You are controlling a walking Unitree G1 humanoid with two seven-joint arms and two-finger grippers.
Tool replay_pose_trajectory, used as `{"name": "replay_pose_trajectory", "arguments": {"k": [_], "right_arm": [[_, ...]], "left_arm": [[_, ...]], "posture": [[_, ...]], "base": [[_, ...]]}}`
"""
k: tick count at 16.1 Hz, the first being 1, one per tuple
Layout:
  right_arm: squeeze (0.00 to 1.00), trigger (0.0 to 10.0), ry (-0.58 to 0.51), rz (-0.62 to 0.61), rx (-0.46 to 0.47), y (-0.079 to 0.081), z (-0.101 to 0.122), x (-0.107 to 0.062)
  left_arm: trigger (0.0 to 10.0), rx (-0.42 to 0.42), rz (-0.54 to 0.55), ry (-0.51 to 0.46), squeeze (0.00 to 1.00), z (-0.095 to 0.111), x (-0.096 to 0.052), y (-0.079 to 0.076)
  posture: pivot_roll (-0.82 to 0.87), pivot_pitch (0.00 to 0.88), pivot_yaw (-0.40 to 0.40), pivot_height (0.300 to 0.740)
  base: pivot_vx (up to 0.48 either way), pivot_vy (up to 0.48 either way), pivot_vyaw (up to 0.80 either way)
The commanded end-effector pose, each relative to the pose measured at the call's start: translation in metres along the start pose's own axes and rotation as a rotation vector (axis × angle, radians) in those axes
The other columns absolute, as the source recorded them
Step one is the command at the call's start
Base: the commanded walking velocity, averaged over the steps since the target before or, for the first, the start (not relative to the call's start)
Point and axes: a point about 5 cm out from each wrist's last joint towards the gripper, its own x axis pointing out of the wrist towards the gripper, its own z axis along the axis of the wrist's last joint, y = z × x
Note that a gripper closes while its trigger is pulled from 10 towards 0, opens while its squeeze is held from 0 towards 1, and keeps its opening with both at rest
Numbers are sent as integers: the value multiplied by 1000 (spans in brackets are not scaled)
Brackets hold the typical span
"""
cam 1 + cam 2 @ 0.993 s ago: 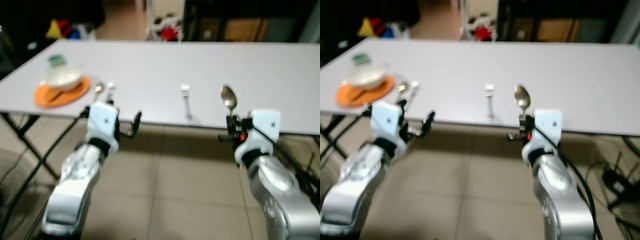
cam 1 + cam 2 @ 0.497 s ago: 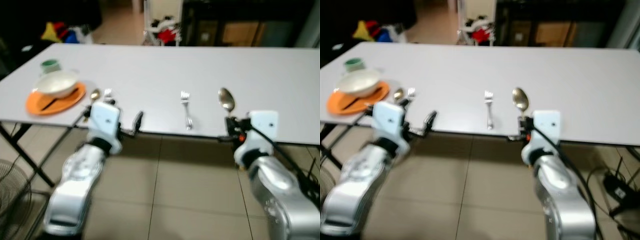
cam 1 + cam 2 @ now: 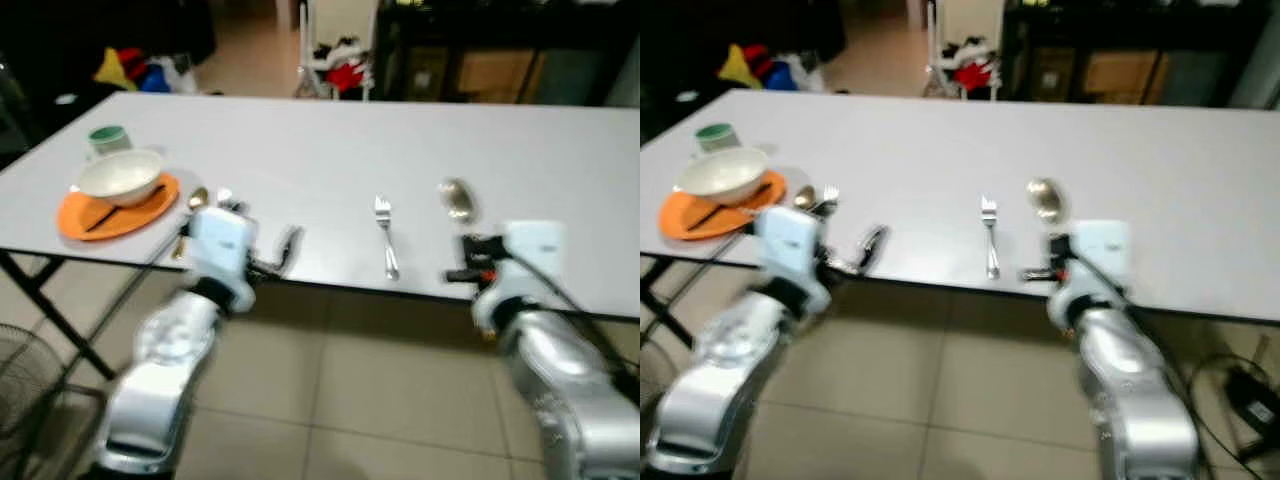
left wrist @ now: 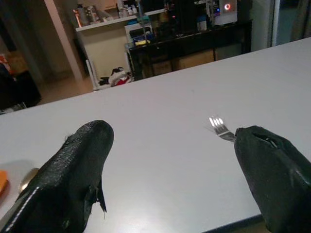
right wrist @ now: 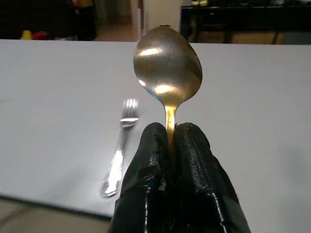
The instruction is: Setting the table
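the right gripper (image 5: 167,145) pinches a gold spoon (image 5: 167,73) by its handle above the table's (image 3: 560,140) near edge, beside the fork (image 3: 386,238), left gripper (image 4: 170,170) wide open and empty; next, probably lowering it alongside.

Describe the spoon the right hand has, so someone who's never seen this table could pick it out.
On the long white table, look along the near edge, toward the robot's right. There the right hand is shut on a gold spoon, pinching its handle just below the bowl. A silver fork lies flat beside it; a second spoon lies by the orange plate, but only this one is gripped.
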Motion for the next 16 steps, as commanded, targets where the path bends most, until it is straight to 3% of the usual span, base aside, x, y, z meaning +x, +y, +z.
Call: {"name": "replay_pose_trajectory", "arguments": {"k": [1,16], "right_arm": [[0,10000,-4,39,14,8,2,1],[0,10000,23,59,-13,11,-2,6]], "left_arm": [[10000,21,27,-2,0,2,-3,9],[10000,16,11,5,0,-1,-5,6]], "posture": [[51,0,57,740],[52,0,49,740]], "base": [[300,0,-650],[292,0,-53]]}}
